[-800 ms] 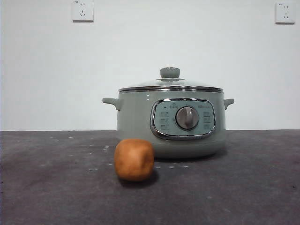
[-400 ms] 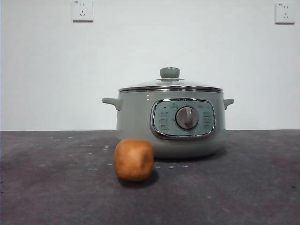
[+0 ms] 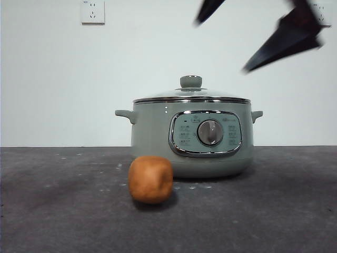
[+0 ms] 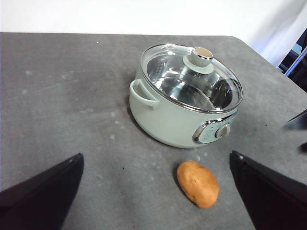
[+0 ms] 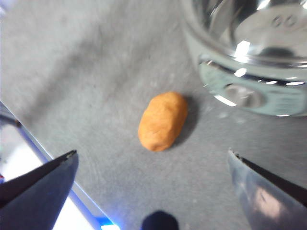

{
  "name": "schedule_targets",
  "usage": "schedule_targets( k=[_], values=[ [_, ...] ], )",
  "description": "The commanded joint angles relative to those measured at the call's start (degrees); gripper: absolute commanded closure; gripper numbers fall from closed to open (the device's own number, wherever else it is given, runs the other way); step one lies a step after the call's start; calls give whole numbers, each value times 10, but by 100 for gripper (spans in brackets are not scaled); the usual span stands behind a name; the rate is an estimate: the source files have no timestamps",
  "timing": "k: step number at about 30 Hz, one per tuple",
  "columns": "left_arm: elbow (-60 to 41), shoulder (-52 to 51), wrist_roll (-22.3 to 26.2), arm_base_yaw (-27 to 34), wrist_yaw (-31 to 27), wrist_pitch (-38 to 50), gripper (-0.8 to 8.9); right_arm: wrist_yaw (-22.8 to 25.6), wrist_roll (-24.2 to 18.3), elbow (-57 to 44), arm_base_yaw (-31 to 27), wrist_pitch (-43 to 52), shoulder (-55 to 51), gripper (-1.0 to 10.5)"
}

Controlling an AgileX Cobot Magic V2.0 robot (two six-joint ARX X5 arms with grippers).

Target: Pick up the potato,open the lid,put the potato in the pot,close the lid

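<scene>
The orange-brown potato (image 3: 150, 179) lies on the dark table just in front of the pot (image 3: 152, 137), left of its dial. The glass lid (image 3: 191, 95) sits shut on the pot. My right gripper (image 3: 221, 47) is open and shows as two black jaws high above the pot at the upper right. In the blurred right wrist view (image 5: 151, 152), the potato (image 5: 163, 120) lies between its jaws beside the pot (image 5: 249, 96). My left gripper (image 4: 154, 158) is open and empty, high up. It looks down on the potato (image 4: 197, 183), the pot (image 4: 163, 120) and the lid (image 4: 192, 76).
Two wall sockets (image 3: 92, 11) (image 3: 320, 13) are on the white wall behind. The grey table (image 3: 63, 211) stretches to both sides of the pot. Its edge (image 5: 53, 148) shows close to my right gripper in the right wrist view.
Two black jaws have come into the front view from the upper right, above the pot. The potato, pot and lid have not moved.
</scene>
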Motion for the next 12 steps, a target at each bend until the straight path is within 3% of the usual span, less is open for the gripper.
schedule_targets(
  k=[1,12],
  values=[
    [1,0,0,0,1,3,207,45,40,2,50,34,61,257],
    [1,16,0,0,-1,3,207,136,108,2,140,141,249,257]
  ],
)
